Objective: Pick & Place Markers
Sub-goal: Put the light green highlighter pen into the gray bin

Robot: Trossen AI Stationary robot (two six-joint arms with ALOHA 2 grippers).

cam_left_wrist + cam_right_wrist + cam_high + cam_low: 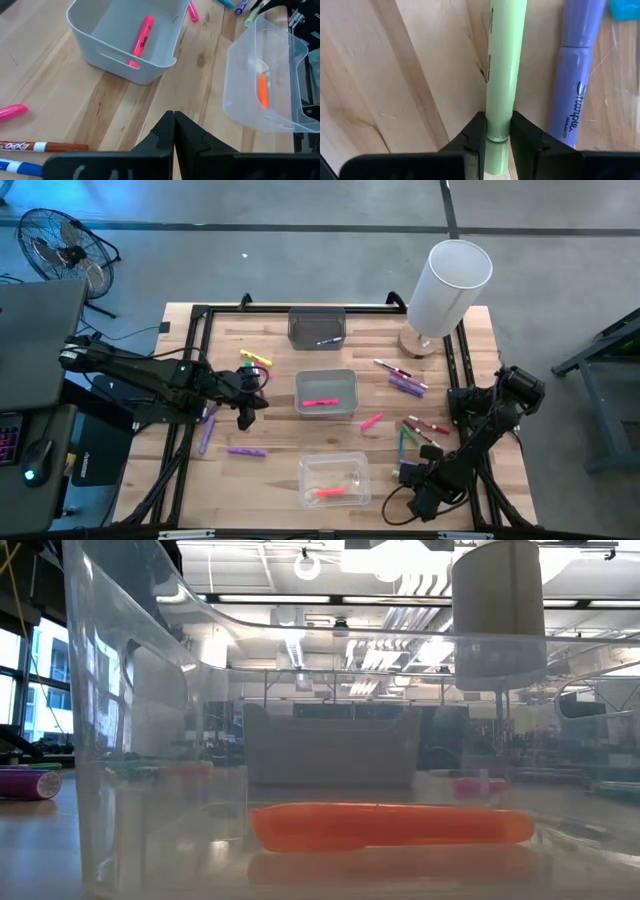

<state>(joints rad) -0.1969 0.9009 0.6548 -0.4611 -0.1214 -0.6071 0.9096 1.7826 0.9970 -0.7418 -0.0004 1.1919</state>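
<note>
A pale green marker [502, 65] lies beside a purple marker [575, 75]. The surface [395, 75] is light wood-grain. An orange marker [390, 825] glows through clear plastic.

My right end effector [498, 132] pinches a pale green marker [503, 65] lying flat on the counter [395, 75], with a purple marker [575, 80] just beside it. An orange marker [390, 825] lies in the clear bin [334, 480], a pink one [141, 40] in the grey bin [120, 62], and others lie scattered around.

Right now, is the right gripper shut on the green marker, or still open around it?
Shut on it. In the right wrist view, the right gripper's two fingers press against both sides of the green marker, no gap showing.
</note>
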